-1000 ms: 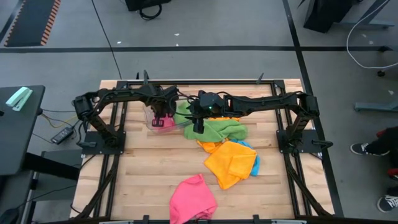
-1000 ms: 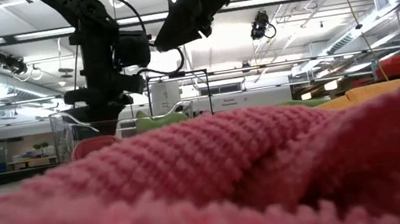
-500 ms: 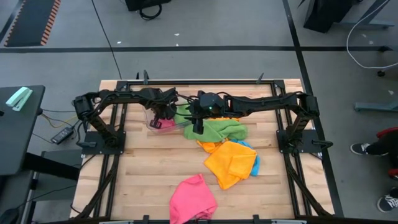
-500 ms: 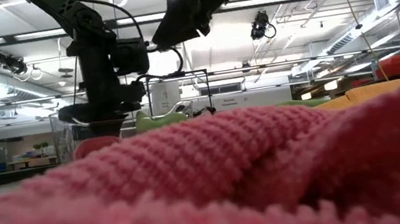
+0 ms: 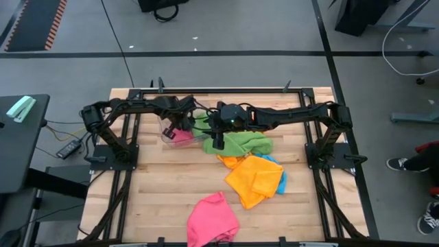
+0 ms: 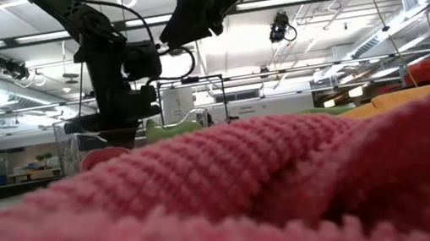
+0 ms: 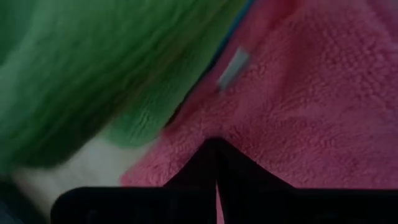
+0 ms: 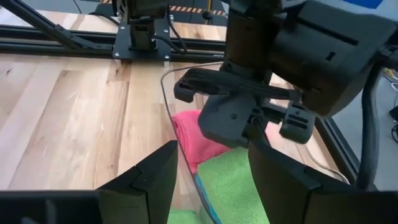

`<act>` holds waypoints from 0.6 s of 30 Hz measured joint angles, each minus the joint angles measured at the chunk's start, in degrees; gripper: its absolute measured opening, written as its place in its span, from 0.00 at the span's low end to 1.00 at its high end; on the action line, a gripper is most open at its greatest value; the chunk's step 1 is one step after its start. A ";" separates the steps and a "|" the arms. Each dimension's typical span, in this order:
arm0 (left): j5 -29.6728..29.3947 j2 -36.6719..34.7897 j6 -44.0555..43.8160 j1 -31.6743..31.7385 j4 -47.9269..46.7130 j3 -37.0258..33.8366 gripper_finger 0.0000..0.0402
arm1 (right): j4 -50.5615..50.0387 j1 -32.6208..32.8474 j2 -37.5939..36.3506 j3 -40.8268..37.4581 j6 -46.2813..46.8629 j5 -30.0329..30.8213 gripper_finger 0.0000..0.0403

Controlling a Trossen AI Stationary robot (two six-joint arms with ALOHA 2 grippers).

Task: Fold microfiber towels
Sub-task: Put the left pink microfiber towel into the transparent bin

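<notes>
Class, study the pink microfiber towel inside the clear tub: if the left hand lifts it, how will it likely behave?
The pink towel looks soft and crumpled, so it will probably droop rather than hold shape. Its fluffy pile suggests the left hand, once shut on it, should not slip. The green towel lies against it and may drag along, and the clear tub might shift.

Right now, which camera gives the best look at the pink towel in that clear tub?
The left wrist view: the pink towel fills it, under the shut left pincer. The right wrist view shows it inside the tub, the high view only a small patch, the low view a sliver.
</notes>
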 joint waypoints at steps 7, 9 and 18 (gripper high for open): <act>6.57 0.00 -0.27 -1.54 3.01 -0.15 0.07 | -0.02 0.07 0.00 0.00 0.02 0.00 0.51; 6.63 0.00 -0.31 -2.22 2.93 -0.15 0.07 | -0.02 0.07 0.00 0.00 0.02 0.00 0.51; 7.55 5.31 -4.73 -4.35 2.56 -0.04 0.02 | -0.15 0.07 0.00 0.00 0.21 0.00 0.51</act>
